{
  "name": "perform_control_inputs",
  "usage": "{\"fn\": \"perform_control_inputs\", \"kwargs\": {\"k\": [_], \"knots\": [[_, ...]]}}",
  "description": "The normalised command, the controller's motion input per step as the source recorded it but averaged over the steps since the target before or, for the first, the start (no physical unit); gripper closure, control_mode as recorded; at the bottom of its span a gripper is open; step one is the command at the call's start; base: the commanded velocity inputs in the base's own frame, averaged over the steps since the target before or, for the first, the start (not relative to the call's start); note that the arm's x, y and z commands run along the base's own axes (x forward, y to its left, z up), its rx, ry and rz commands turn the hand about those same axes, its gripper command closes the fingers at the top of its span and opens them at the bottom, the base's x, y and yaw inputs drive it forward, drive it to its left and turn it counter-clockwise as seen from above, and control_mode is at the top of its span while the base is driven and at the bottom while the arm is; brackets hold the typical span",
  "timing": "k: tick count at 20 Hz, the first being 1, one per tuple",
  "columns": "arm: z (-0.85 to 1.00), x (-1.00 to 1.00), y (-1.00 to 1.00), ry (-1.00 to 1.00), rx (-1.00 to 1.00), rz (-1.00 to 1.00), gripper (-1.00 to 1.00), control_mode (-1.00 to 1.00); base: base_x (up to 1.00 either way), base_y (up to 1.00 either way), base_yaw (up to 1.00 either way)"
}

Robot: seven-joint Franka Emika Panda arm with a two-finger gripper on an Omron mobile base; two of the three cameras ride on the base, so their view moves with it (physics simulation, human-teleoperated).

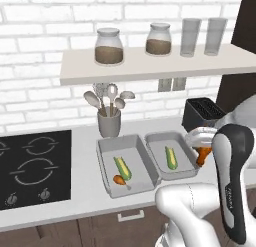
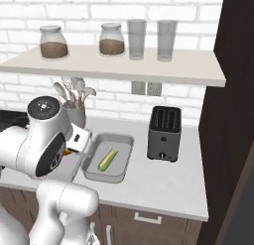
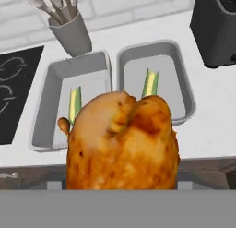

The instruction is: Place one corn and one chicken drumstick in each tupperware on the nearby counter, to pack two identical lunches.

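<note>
Now, from the left base, the end effector (image 1: 201, 150) grasps a chicken drumstick (image 1: 203, 155) at the smaller tupperware's (image 1: 186, 168) three o'clock; the larger tupperware (image 1: 107, 168) on the desk (image 1: 85, 201) holds corn (image 1: 122, 168) and another drumstick (image 1: 119, 179). From the right base, corn lies in the smaller tray. In the hand view, the held drumstick looms at six o'clock.

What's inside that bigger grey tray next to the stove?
The bigger tray holds one corn ear and a small chicken drumstick by its near end. In the hand view, the drumstick in the pincer covers the tray's near right corner.
</note>
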Motion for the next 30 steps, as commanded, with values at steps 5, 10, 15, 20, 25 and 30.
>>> {"fn": "perform_control_inputs", "kwargs": {"k": [5, 10, 15, 20, 25, 30], "knots": [[-0.56, 1.0, -0.08, 0.33, -0.04, -0.06, 1.0, -1.0, 0.0, 0.0, 0.0], [-0.74, 0.89, -0.24, 0.03, 0.0, 0.0, 1.0, -1.0, 0.0, 0.0, 0.0], [-0.82, 0.66, -0.08, -0.04, -0.01, 0.0, 1.0, -1.0, 0.0, 0.0, 0.0], [-0.65, 0.8, -0.04, 0.0, -0.01, 0.0, 1.0, -1.0, 0.0, 0.0, 0.0], [-0.52, 0.77, -0.08, 0.0, -0.01, 0.0, 1.0, -1.0, 0.0, 0.0, 0.0], [-0.34, 0.24, -0.1, 0.0, 0.0, 0.0, -1.0, -1.0, 0.0, 0.0, 0.0]]}}
